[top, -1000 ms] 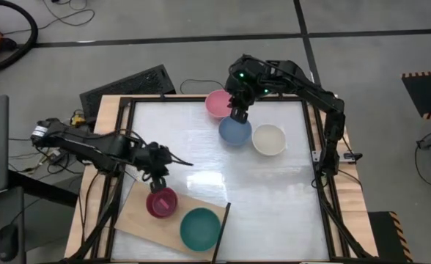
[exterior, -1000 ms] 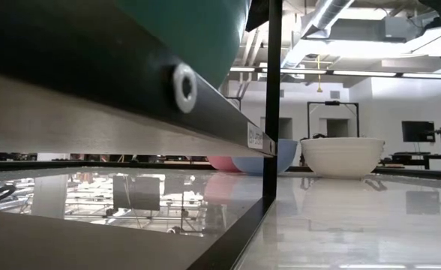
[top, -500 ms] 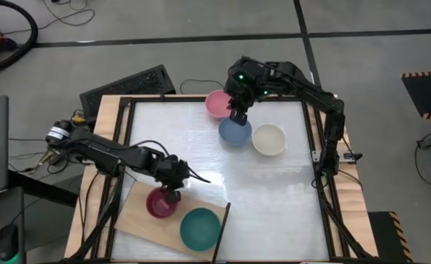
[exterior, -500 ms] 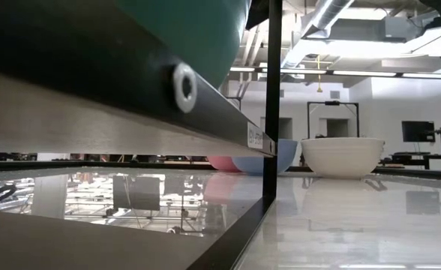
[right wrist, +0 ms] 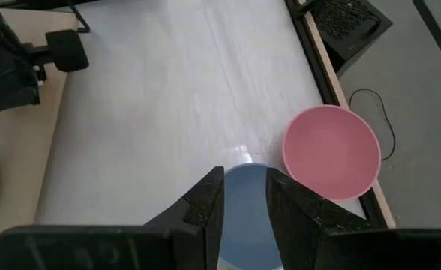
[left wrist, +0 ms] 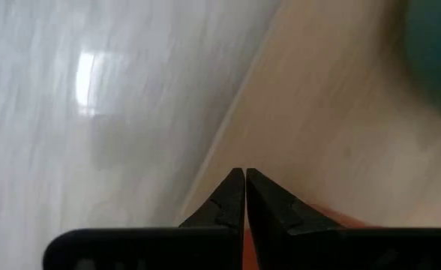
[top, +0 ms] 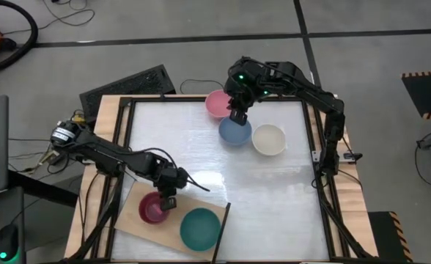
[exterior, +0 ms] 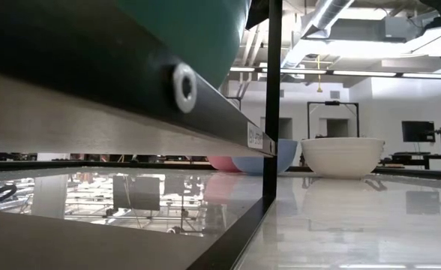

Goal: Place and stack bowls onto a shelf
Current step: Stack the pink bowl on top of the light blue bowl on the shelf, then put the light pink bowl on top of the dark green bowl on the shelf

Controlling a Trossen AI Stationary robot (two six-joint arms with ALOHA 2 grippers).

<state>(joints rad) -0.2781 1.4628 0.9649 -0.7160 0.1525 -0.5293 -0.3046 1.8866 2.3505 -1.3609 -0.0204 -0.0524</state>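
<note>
In the high view my left gripper [top: 168, 199] is shut beside the magenta bowl [top: 153, 210], which sits on the light-wood shelf board [top: 135, 220] next to the larger teal bowl [top: 201, 228]. My right gripper [top: 237, 116] is open above the far rim of the slate blue bowl [top: 235, 132]. In the right wrist view its fingers [right wrist: 244, 187] stand over that bowl [right wrist: 243, 206], and I see no touch. The light pink bowl [top: 218, 103] and the cream white bowl [top: 268, 139] rest on their bases on the white tabletop beside it. My left gripper is at the magenta bowl's rim [top: 164, 203], on the side toward the table's right, with nothing between the two shut fingers that come from above. In the left wrist view only a reddish strip of the rim [left wrist: 333, 221] shows beside the fingertips [left wrist: 235, 187]. The bowl sits upright on the board.
The black frame [top: 314, 147] runs round the white tabletop [top: 201, 161], whose middle lies bare. In the low view the board's edge and a black bar [exterior: 130, 82] fill the near left, with the teal bowl [exterior: 198, 30] above them. A laptop and cables lie off the table's left.
My left gripper has moved toward the table's near edge and a little to the right, with its arm stretching out over the board. The magenta bowl has shifted slightly toward the near left on the board. My right arm has kept still.
</note>
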